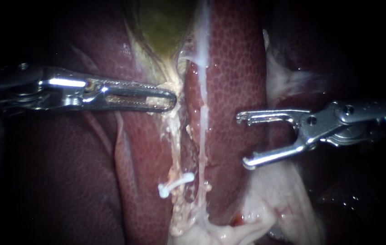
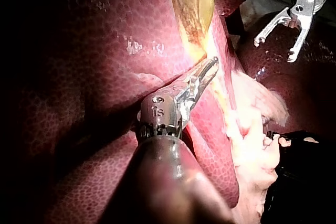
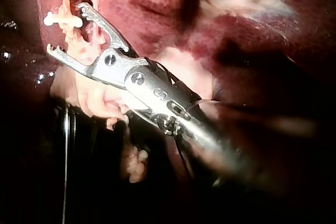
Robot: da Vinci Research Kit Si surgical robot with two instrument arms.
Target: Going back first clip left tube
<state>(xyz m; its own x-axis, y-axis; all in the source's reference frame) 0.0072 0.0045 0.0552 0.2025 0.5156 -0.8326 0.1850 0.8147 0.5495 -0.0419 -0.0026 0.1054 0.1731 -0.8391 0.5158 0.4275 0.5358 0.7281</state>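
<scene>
A white clip sits across the left tube, a pale ragged strand running down from the greenish gallbladder. The right tube is a thin white strand beside it. My left instrument has its jaws shut on the pale tissue at the gallbladder's lower end, also seen in the left wrist view. My right instrument is off to the right of both tubes over the liver, jaws wide open and empty. In the right wrist view the clip lies just ahead of those open jaws.
Dark red liver lobes flank the tubes on both sides. Pale fatty tissue spreads below my right instrument. In the left wrist view my right instrument hangs open beyond the gallbladder.
</scene>
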